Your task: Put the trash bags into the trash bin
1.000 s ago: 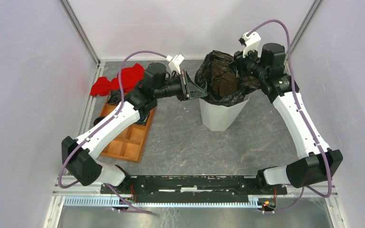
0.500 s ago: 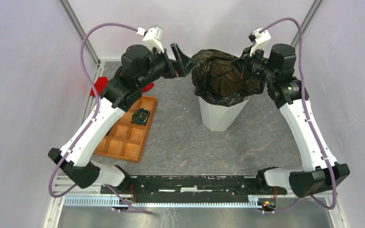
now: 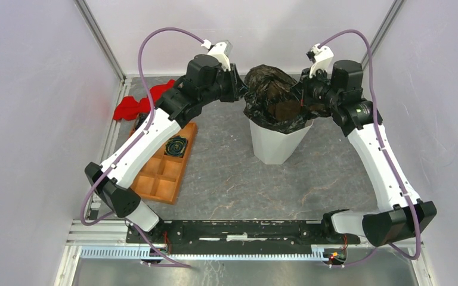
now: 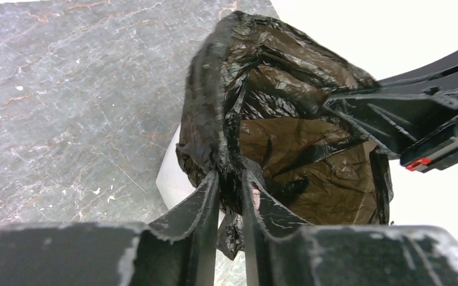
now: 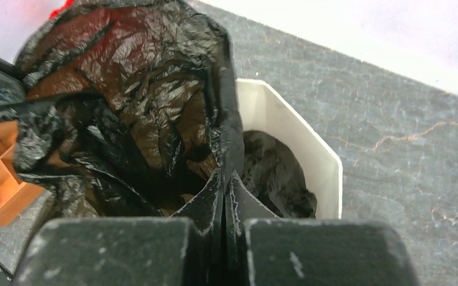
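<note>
- The black trash bag (image 3: 272,95) sits in the mouth of the white trash bin (image 3: 277,144), most of it billowing above the rim.
- The left fingers (image 4: 213,185), nearly together, are closing on the bag's edge on one side.
- The right fingers (image 5: 217,193), pressed tight, nip a fold on the opposite side.
- The bin stands upright on the grey worktop (image 3: 226,173), apart from the orange tray (image 3: 155,182).

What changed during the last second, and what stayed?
The left hand opened wider, pulled away from the trash bag, then returned and is closing on its left edge. The right hand, shut on the right edge, barely moved. Trash bin, orange tray, red cloth unmoved.
</note>
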